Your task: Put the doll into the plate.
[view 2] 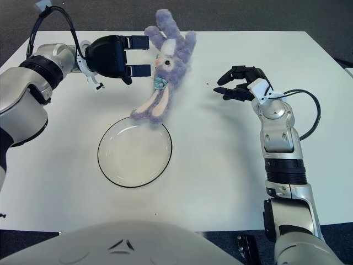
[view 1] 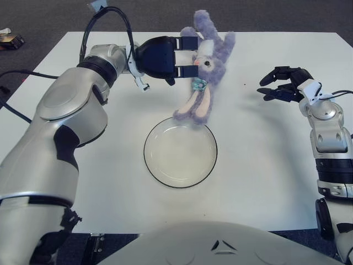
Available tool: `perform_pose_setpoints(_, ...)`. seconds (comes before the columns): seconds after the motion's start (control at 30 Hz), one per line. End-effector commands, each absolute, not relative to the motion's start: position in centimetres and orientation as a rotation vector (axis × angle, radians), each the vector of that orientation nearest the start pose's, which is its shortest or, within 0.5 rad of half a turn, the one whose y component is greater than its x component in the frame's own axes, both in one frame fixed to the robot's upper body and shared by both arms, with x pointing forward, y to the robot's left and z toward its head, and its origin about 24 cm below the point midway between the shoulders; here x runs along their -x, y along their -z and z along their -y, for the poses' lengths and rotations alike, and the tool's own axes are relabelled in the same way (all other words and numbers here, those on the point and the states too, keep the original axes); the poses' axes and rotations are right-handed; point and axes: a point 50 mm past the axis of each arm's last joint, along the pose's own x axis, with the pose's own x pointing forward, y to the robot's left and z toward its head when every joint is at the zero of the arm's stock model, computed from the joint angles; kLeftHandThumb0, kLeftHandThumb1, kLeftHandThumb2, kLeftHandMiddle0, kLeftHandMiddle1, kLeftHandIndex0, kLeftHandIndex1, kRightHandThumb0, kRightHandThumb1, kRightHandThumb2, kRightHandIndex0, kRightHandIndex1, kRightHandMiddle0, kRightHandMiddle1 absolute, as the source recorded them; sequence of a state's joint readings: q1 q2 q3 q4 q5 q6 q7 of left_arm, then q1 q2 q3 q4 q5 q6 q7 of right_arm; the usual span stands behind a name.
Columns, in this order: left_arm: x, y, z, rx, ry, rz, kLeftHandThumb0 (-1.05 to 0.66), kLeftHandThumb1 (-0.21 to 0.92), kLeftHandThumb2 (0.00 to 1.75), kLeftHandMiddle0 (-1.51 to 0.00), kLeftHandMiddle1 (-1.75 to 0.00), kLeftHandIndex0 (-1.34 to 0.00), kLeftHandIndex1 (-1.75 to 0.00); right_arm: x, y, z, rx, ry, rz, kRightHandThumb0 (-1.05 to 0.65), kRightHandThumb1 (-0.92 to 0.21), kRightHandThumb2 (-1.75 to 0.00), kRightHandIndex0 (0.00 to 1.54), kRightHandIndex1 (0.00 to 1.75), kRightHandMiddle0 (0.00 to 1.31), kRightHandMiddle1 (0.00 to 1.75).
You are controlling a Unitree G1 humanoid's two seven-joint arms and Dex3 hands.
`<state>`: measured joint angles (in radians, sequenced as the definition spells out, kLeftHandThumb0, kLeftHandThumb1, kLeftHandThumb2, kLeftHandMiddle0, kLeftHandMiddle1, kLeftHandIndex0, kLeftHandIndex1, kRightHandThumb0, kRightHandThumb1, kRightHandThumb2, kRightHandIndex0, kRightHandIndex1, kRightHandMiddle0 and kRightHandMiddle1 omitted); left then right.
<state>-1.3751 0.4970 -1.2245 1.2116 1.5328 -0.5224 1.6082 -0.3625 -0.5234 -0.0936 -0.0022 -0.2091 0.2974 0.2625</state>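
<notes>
A purple plush bunny doll [view 1: 206,77] lies on the far part of the white table [view 1: 259,165], its face turned toward me. Its long ears [view 1: 194,110] reach the far rim of the plate. My left hand [view 1: 186,54] is just left of the doll, its dark fingers [view 1: 190,42] holding nothing. The clear round plate [view 1: 148,163] with a dark rim lies on the table just below and nearer to me, with nothing in it. My right hand [view 1: 280,84] shows at the right side, fingers spread, holding nothing.
Black cables [view 1: 105,16] loop over my left forearm and run off the table's left side. Dark carpet surrounds the table, with a small object [view 1: 10,40] on the floor at the far left.
</notes>
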Motion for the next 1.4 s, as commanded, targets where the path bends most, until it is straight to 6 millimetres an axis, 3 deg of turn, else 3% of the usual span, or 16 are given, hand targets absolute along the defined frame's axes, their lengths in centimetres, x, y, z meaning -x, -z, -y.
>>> perform_pose_setpoints(0.0, -36.4, -18.6, -12.2, -1.677, 0.515, 1.962, 0.0, 0.52, 0.99, -0.5, -1.49, -0.38, -1.75, -31.2, -15.6, 24.5, 0.672, -0.026, 0.03, 0.0, -0.81, 0.0, 1.22, 0.45, 0.79, 1.04)
perform_pose_setpoints(0.47, -36.4, -18.2, -12.3, -1.605, 0.449, 1.879, 0.0, 0.52, 1.0, -0.48, -1.54, -0.37, -1.75, -31.4, -15.8, 24.3, 0.674, -0.03, 0.035, 0.0, -0.82, 0.0, 1.22, 0.46, 0.78, 1.04)
perform_pose_setpoints(0.57, -36.6, -18.2, -12.6, -1.548, 0.437, 1.66, 0.0, 0.57, 0.91, -0.46, -1.56, -0.37, -1.67, -31.4, -15.9, 24.2, 0.677, -0.03, 0.038, 0.0, -0.82, 0.0, 1.22, 0.46, 0.78, 1.04)
perform_pose_setpoints(0.67, -36.6, -18.3, -12.6, -1.524, 0.455, 1.557, 0.0, 0.68, 0.71, -0.45, -1.52, -0.37, -1.57, -31.3, -15.9, 24.2, 0.678, -0.029, 0.039, 0.0, -0.82, 0.0, 1.22, 0.46, 0.78, 1.04)
perform_pose_setpoints(0.77, -37.2, -17.7, -12.3, -1.41, 0.472, 1.196, -0.01, 0.83, 0.48, -0.45, -1.5, -0.31, -1.5, -31.3, -15.9, 24.1, 0.682, -0.028, 0.038, 0.0, -0.82, 0.0, 1.22, 0.46, 0.78, 1.04)
perform_pose_setpoints(0.97, -37.8, -17.0, -11.9, -1.261, 0.491, 0.927, -0.01, 0.91, 0.39, -0.4, -1.53, -0.24, -1.51, -31.3, -15.9, 24.1, 0.686, -0.026, 0.034, 0.0, -0.82, 0.0, 1.21, 0.46, 0.78, 1.04)
perform_pose_setpoints(1.1, -38.4, -17.3, -11.4, -1.24, 0.514, 0.815, -0.27, 0.92, 0.42, -0.3, -1.38, -0.27, -1.61, -31.2, -15.8, 24.1, 0.687, -0.025, 0.031, 0.0, -0.82, 0.0, 1.21, 0.47, 0.78, 1.04)
perform_pose_setpoints(1.2, -38.8, -17.6, -11.0, -1.246, 0.53, 0.734, -0.54, 0.92, 0.39, -0.24, -1.31, -0.2, -1.32, -31.2, -15.8, 24.1, 0.686, -0.024, 0.031, 0.0, -0.82, 0.0, 1.21, 0.47, 0.78, 1.04)
perform_pose_setpoints(1.37, -39.2, -17.7, -10.8, -1.218, 0.559, 0.599, -0.66, 0.92, 0.41, -0.2, -1.27, -0.14, -1.16, -31.2, -15.7, 24.1, 0.685, -0.025, 0.029, 0.0, -0.82, 0.0, 1.21, 0.47, 0.78, 1.04)
